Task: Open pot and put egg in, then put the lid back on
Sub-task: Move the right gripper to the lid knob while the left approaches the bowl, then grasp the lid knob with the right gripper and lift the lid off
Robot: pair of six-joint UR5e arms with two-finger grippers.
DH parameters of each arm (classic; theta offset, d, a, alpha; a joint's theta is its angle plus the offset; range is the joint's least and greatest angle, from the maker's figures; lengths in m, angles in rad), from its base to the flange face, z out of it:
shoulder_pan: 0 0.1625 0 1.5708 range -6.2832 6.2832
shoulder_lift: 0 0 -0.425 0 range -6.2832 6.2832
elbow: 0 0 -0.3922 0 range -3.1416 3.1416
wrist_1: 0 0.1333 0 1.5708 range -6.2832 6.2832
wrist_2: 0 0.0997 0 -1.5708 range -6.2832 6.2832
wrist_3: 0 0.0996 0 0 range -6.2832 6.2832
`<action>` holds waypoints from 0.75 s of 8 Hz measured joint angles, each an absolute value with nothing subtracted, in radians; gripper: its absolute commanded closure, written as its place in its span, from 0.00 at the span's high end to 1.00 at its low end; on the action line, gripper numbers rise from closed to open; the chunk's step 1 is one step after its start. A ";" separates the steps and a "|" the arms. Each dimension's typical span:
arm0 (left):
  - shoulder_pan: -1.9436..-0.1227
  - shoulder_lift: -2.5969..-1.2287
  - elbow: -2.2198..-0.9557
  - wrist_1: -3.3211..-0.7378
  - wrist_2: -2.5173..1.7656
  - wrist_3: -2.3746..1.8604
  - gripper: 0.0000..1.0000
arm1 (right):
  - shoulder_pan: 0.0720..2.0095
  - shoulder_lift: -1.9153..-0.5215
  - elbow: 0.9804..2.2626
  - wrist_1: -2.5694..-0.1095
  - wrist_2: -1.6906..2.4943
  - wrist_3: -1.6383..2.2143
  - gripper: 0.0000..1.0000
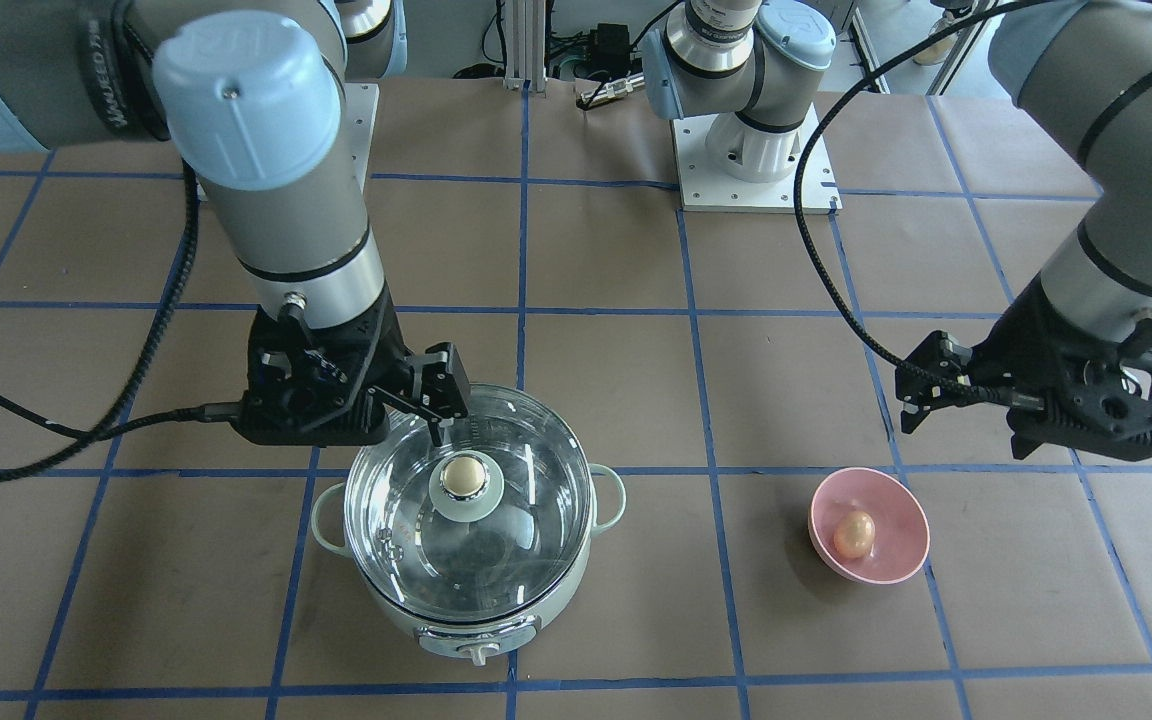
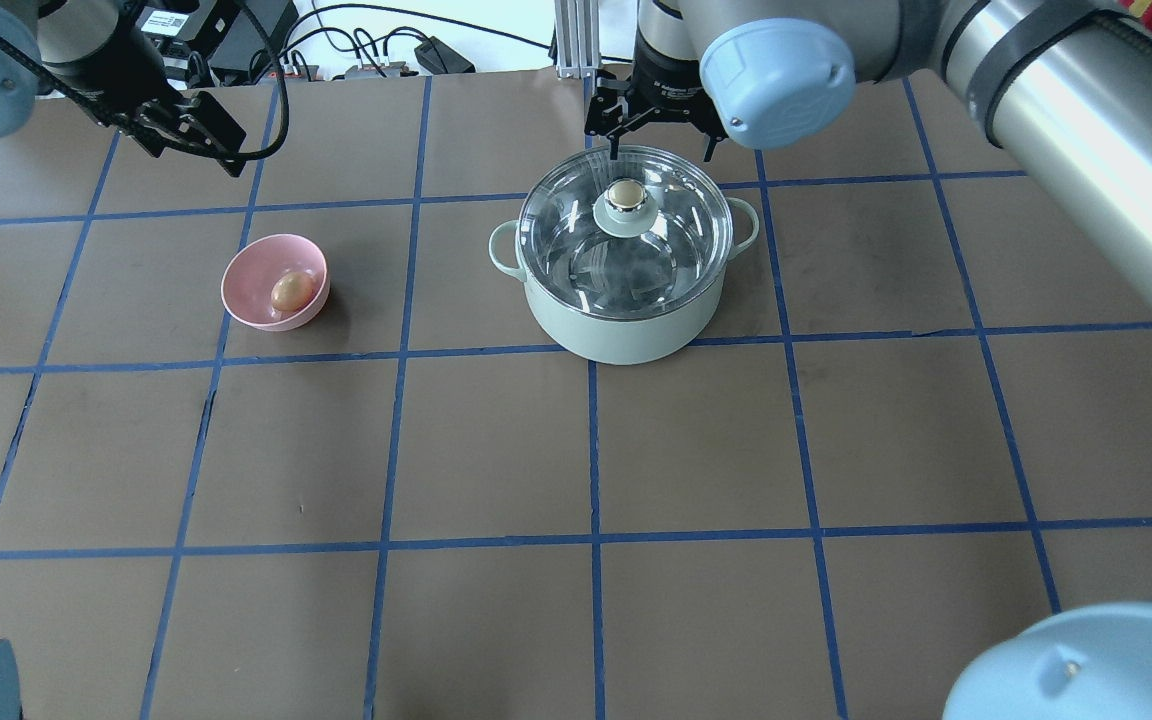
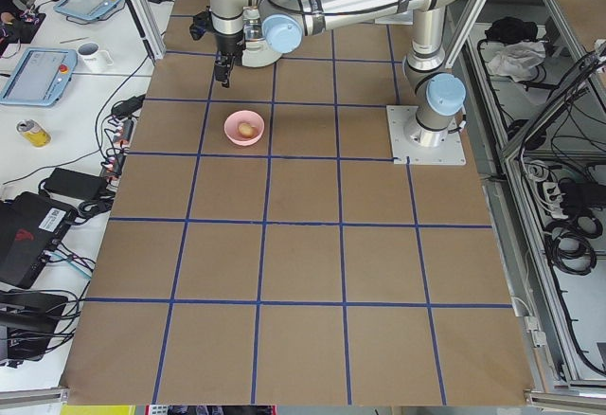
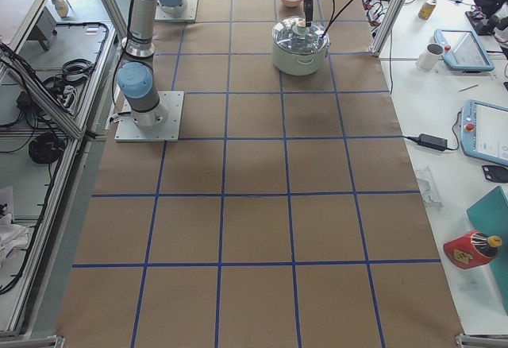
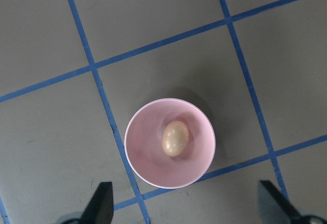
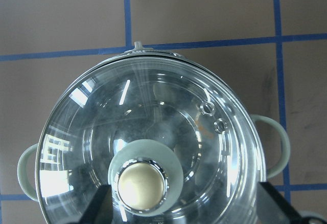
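The mint-green pot (image 1: 476, 625) stands on the table with the clear glass lid (image 1: 526, 480) on it; it also shows in the overhead view (image 2: 616, 335). The lid's beige-gold knob (image 6: 141, 184) sits low in the right wrist view. My right gripper (image 2: 661, 150) is open, hovering above the lid's far side, with the knob between its fingers in the wrist view, touching nothing. The tan egg (image 5: 175, 138) lies in a pink bowl (image 5: 148, 132). My left gripper (image 5: 186, 203) is open and empty, above and beside the bowl.
The pink bowl (image 2: 256, 265) stands about two grid squares to the left of the pot in the overhead view. The pot's side loop handles (image 6: 278, 144) stick out to both sides. The arm bases (image 1: 751, 150) stand at the table's robot side.
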State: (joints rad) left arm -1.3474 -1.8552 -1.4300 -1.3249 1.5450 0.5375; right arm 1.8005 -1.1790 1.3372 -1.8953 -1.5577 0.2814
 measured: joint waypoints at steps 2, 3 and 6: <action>-1.345 -1.884 -1.466 -1.244 1.548 0.609 1.00 | 1.824 -1.118 1.332 -1.929 -1.557 0.316 1.00; -1.341 -1.905 -1.479 -1.208 1.549 0.626 1.00 | 1.829 -1.099 1.332 -1.933 -1.556 0.327 1.00; -1.309 -1.964 -1.520 -1.169 1.541 0.575 1.00 | 1.831 -1.084 1.332 -1.933 -1.556 0.335 0.91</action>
